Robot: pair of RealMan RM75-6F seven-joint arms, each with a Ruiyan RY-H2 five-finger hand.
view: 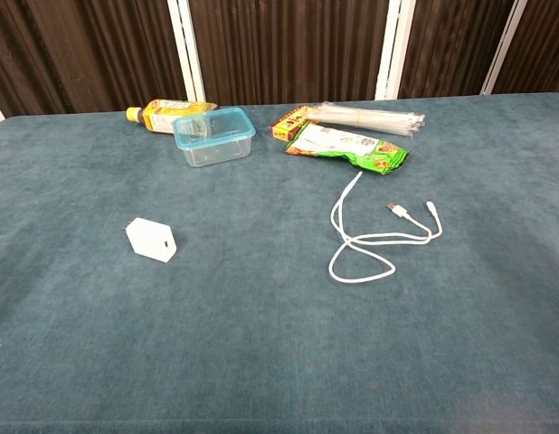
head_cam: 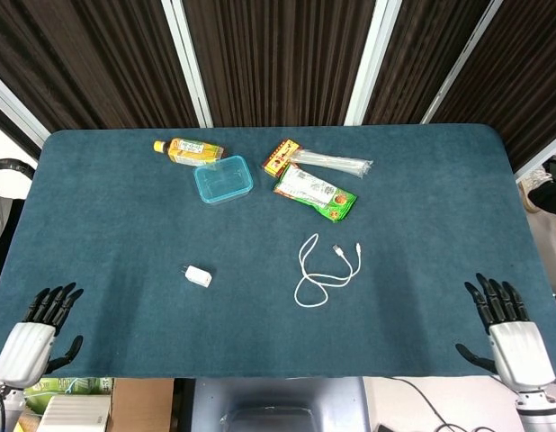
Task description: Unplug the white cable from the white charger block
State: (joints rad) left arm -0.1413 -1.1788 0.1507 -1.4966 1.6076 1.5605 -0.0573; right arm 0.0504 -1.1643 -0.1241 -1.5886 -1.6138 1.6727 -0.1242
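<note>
- Cable, the white cable (head_cam: pixel 323 268), lies loosely coiled on the blue table (head_cam: pixel 440 180), right of centre, both plug ends free and facing the far-right side.
- Charger, the white charger block (head_cam: pixel 197 275), sits alone left of centre, well apart from the cable; nothing joins them, so the unplugging looks done.
- Handling, as a judgement: the cable seems thin, limp and light, best taken at a stiff plug end rather than the soft loop; the block looks small, rigid and smooth, likely to slide unless pinched across its flat sides.
- Left hand (head_cam: pixel 31 337) hovers at the near-left table edge, fingers spread, holding nothing.
- Right hand (head_cam: pixel 510 328) hovers at the near-right edge, likewise spread and empty.
- Far side holds a clear container (head_cam: pixel 223 179), a bottle (head_cam: pixel 188 150) and snack packets (head_cam: pixel 316 191).
</note>
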